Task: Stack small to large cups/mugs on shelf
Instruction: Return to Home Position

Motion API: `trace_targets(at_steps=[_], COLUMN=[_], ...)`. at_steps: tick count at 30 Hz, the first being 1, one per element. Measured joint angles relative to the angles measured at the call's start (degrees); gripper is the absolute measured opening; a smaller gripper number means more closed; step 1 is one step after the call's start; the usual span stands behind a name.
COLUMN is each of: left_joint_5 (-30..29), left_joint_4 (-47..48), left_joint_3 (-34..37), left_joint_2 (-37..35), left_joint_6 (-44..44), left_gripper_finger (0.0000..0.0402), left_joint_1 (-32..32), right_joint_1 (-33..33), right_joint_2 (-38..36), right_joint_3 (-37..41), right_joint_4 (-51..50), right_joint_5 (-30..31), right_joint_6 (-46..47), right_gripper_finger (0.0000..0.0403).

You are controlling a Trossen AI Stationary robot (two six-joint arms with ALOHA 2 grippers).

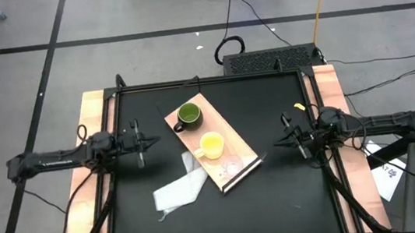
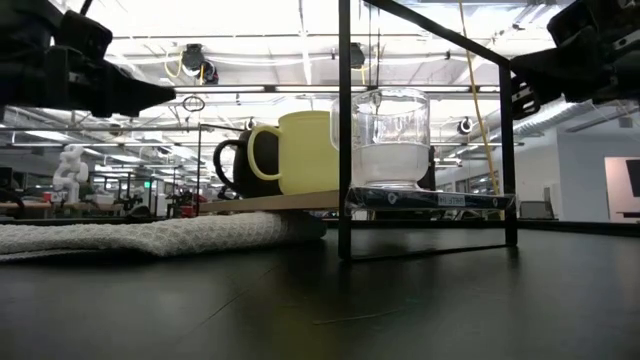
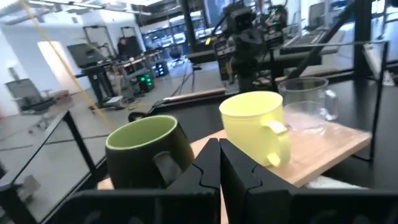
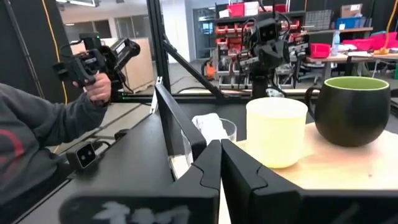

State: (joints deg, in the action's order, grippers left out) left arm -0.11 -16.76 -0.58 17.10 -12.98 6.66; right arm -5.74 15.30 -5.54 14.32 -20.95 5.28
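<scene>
The light-wood shelf board [image 1: 231, 149] lies slantwise above the black table, with the white cloth [image 1: 180, 186] beside it. On it stand the olive-green mug [image 1: 189, 115], the yellow mug [image 1: 211, 144] and the clear cup [image 1: 233, 164], each on its base. They also show in the left wrist view: green mug [image 3: 146, 149], yellow mug [image 3: 252, 124], clear cup [image 3: 305, 102]. My left gripper [image 1: 141, 142] is shut and empty, left of the board. My right gripper [image 1: 286, 135] is shut and empty, right of the board.
A black metal frame [image 2: 344, 130] stands around the table, with posts near the board. Wooden side rails [image 1: 95, 129] run along both table edges. A person's arm [image 4: 37, 137] holding a controller shows beyond the table in the right wrist view.
</scene>
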Motion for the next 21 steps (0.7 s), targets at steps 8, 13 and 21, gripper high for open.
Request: trace_targets(at_steps=[8, 13, 21], left_joint_5=[8.0, 11.3, 11.4], left_joint_4=[1.8, 1.7, 2.4], left_joint_3=[0.0, 0.0, 0.0], left_joint_2=[0.0, 0.0, 0.0], left_joint_6=[3.0, 3.6, 5.0], left_gripper_finger=[0.0000, 0.0000, 0.0001], left_joint_1=[4.8, 4.9, 4.9], right_joint_1=[-0.6, -1.3, -1.3], right_joint_2=[0.0, 0.0, 0.0], right_joint_3=[-0.1, -0.2, -0.3], right_joint_4=[-0.1, -1.1, -0.6], right_joint_5=[-0.1, -0.2, -0.3], right_joint_6=[-0.6, -0.9, -0.5], right_gripper_finger=[0.0000, 0.0000, 0.0000])
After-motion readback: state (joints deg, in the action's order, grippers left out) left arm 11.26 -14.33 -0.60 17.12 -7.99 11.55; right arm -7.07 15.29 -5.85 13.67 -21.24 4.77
